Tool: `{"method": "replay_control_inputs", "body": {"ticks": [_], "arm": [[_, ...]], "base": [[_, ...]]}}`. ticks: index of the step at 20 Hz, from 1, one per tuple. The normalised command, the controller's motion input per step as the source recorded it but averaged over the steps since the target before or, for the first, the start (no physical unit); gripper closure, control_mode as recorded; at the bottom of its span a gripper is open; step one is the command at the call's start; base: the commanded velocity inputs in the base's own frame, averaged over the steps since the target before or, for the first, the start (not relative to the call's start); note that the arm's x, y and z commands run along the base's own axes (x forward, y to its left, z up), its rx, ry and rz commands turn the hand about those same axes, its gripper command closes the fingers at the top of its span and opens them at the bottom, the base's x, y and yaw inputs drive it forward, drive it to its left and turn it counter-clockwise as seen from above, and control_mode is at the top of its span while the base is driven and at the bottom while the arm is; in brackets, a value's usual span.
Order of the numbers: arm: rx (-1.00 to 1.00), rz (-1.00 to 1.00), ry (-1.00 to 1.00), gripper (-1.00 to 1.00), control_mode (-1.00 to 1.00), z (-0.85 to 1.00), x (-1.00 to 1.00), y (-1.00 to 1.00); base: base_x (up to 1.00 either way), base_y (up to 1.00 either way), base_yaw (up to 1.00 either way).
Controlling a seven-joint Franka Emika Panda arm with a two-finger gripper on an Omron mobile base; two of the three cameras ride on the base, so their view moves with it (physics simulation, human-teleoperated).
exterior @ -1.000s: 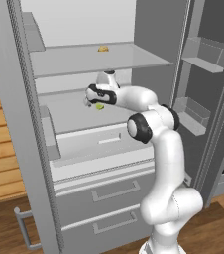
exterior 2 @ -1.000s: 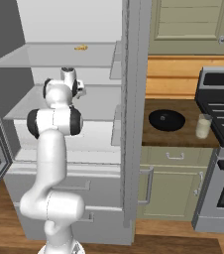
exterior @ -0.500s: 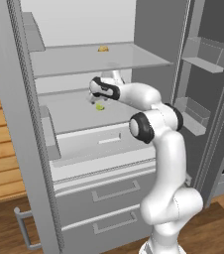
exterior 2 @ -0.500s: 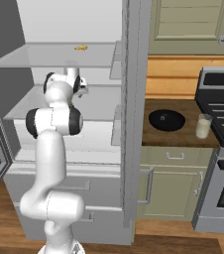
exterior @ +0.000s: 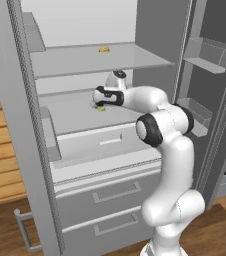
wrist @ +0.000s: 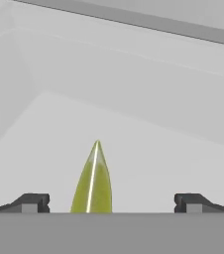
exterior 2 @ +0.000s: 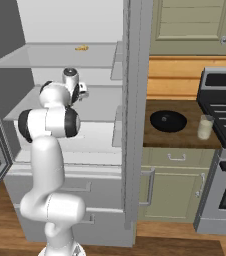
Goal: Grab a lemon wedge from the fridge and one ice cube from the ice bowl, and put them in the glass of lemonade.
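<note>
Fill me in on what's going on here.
The robot arm is reaching into the open fridge, its end effector open with the lemon wedge on the middle shelf between its fingertips, not yet gripped. The ice bowl and glass of lemonade wait on the counter beside the fridge.
</note>
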Motion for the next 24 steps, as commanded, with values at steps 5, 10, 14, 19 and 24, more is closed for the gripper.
{"method": "replay_control_inputs", "body": {"ticks": [5,10,14,19,24], "arm": [[0.00,0.00,-0.02,-1.00,-1.00,0.05,-0.02,0.00],[-0.03,0.00,0.10,-1.00,-1.00,0.17,0.00,0.01],[-0.05,0.00,0.17,-1.00,-1.00,0.23,0.01,0.01],[-0.01,0.00,0.09,-1.00,-1.00,-0.05,0.00,0.00],[0.00,0.00,0.00,-1.00,-1.00,-0.20,0.00,0.01]], "base": [[0.00,0.00,0.00],[0.00,0.00,0.00],[0.00,0.00,0.00],[0.00,0.00,0.00],[0.00,0.00,0.00]]}}
